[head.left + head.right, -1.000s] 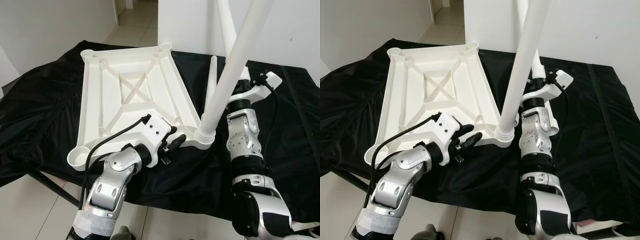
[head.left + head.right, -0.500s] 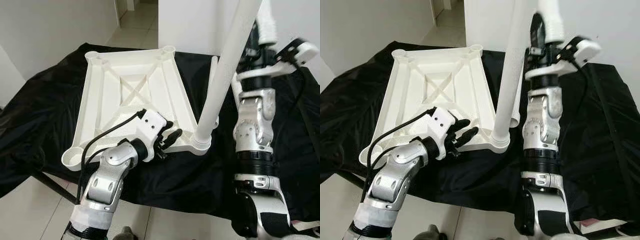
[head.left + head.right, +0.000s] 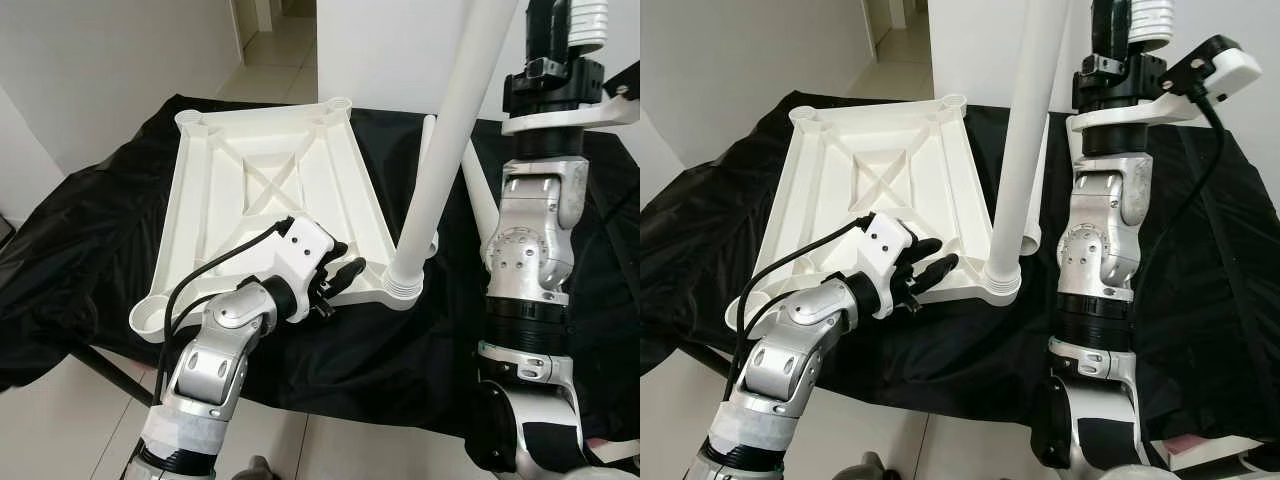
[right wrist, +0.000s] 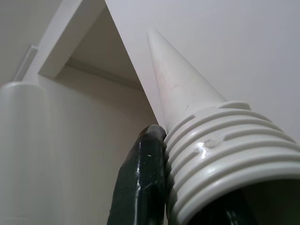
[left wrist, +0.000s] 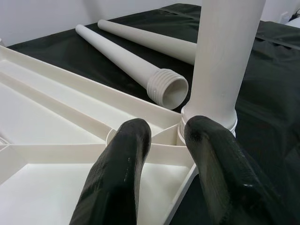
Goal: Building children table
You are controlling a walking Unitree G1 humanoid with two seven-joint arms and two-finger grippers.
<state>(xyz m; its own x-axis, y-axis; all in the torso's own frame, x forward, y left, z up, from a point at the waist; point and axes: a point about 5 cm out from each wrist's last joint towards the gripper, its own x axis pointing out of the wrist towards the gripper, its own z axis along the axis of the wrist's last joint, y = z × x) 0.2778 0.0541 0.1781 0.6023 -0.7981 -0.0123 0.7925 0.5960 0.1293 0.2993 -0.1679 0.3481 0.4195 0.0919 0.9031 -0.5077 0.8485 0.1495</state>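
A white plastic tabletop (image 3: 260, 180) lies upside down on a black cloth. One white leg (image 3: 445, 150) stands in its near right corner socket (image 3: 405, 278). My left gripper (image 3: 340, 275) rests open on the tabletop's near rim beside that socket, its fingers (image 5: 122, 159) spread and holding nothing. My right gripper (image 3: 560, 30) is raised high at the right, shut on another leg (image 4: 220, 150). That leg's threaded end faces the wrist camera and its tip points up.
Two loose legs (image 5: 131, 61) lie on the cloth (image 3: 90, 230) behind the standing leg, one with a threaded open end. The table's near edge drops to a tiled floor (image 3: 60, 420). A white wall and a doorway lie behind.
My right arm has lifted its leg from low beside the standing leg to high at the top right. The left gripper has stayed at the near rim. The camera shifted slightly.
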